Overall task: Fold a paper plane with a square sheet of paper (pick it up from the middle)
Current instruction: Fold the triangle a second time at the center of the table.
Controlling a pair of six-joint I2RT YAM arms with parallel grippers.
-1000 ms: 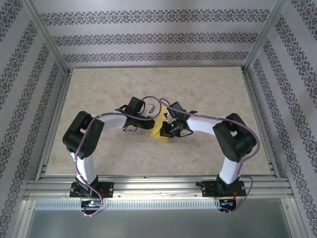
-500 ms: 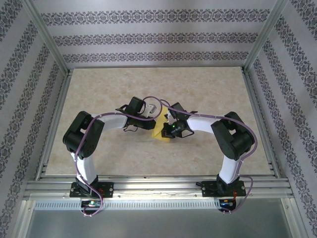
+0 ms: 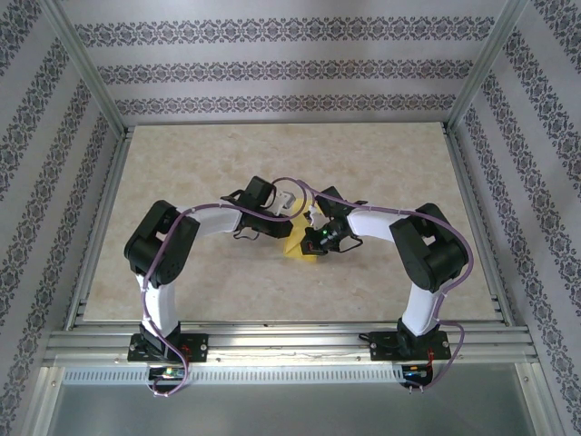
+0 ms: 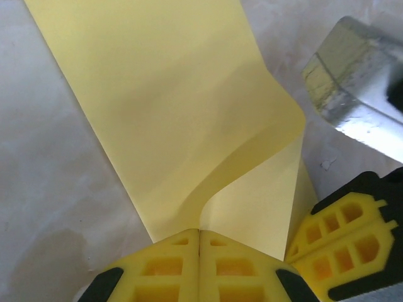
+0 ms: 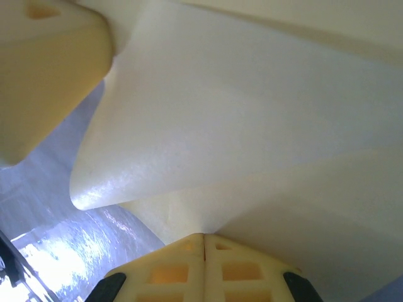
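Honestly, both tools were pinched shut on the yellow sheet of paper (image 3: 298,247) at the middle of the counter (image 3: 381,163), left tool (image 4: 199,234) and right tool (image 5: 204,238) almost tip to tip, its long strip running toward the upper left in the left wrist view.
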